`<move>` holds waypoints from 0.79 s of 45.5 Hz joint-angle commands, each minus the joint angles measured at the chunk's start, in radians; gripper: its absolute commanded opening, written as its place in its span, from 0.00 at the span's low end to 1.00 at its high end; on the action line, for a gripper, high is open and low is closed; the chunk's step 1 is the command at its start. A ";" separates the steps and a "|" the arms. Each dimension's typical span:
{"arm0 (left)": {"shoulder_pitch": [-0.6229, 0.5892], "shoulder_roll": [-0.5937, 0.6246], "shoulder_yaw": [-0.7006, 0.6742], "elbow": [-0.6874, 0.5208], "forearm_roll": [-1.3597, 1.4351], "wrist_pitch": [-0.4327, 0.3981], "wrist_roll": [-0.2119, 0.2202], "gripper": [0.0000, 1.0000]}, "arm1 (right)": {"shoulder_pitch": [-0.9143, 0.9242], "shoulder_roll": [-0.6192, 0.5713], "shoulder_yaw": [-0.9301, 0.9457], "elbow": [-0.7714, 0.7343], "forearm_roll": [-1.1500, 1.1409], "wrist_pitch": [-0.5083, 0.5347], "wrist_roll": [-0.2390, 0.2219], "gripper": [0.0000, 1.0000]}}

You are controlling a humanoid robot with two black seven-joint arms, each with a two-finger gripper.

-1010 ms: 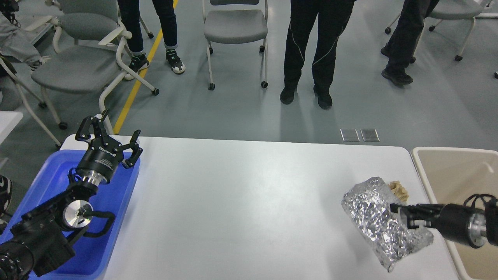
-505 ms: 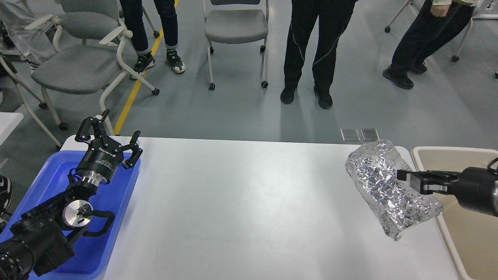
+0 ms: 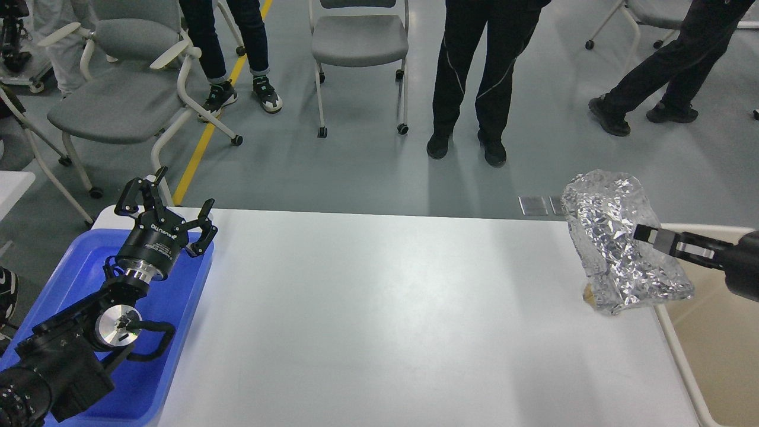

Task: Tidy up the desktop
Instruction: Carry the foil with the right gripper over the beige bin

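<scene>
The white desktop [image 3: 379,320] fills the middle of the head view. My right gripper [image 3: 649,234] comes in from the right edge and is shut on a crumpled silver foil wrapper [image 3: 616,243], held in the air above the desktop's far right corner, beside the beige bin [image 3: 711,344]. A small brown scrap [image 3: 587,290] shows under the foil's lower edge. My left gripper [image 3: 169,204] is open and empty, raised over the far end of the blue tray [image 3: 172,332] at the left.
Several grey chairs [image 3: 359,41] and people's legs [image 3: 468,77] stand on the floor beyond the far edge of the table. The blue tray lies partly under my left arm. The beige bin sits against the desktop's right edge.
My right gripper has lifted the foil wrapper off the desktop and carried it up and to the right, toward the beige bin. My left arm has not moved.
</scene>
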 commanded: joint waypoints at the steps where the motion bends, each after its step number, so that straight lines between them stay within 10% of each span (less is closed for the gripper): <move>1: 0.000 0.000 0.000 0.000 0.000 0.000 -0.001 0.98 | -0.111 0.060 0.005 -0.120 0.256 -0.132 0.001 0.00; 36: 0.000 0.000 0.000 0.000 0.000 0.000 0.000 0.98 | -0.351 0.528 0.017 -1.011 0.997 -0.060 -0.014 0.00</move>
